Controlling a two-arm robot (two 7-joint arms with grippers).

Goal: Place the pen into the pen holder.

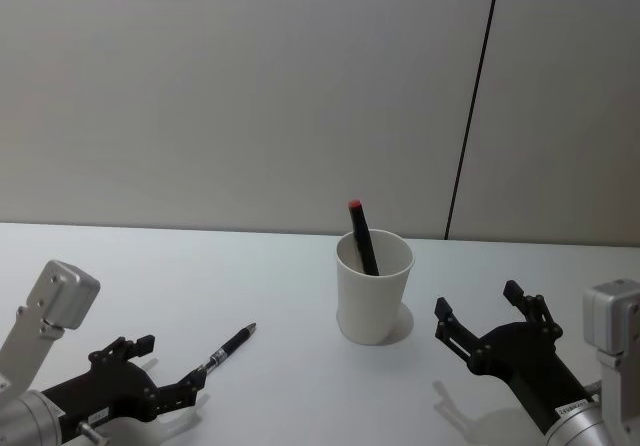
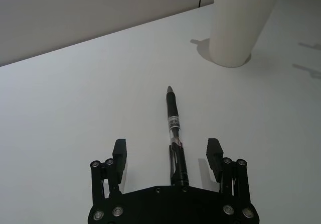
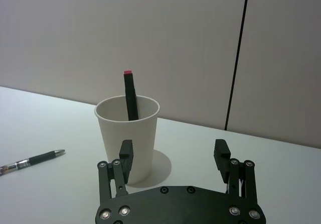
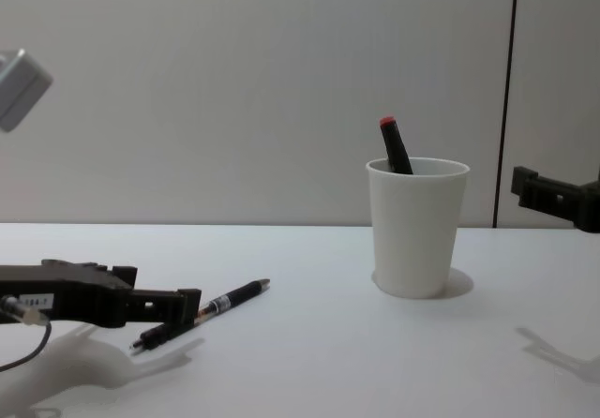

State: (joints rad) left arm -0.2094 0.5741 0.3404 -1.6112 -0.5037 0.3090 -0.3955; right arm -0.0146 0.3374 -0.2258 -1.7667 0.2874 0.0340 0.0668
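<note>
Jaws of left gripper [image 2: 167, 144] spread wide, pen [image 2: 173, 119] lying between them

A white table [image 1: 150, 276] meets a grey wall [image 1: 250, 86]; a red-capped marker [image 1: 360, 231] leans.

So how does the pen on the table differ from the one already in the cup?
The pen on the table lies flat, one end between the open fingers of the left gripper; the pen in the cup stands leaning inside the white paper cup. The pen on the table has a clear silvery section; the pen in the cup is plain dark with a red top. Both are slim and mostly black.
</note>
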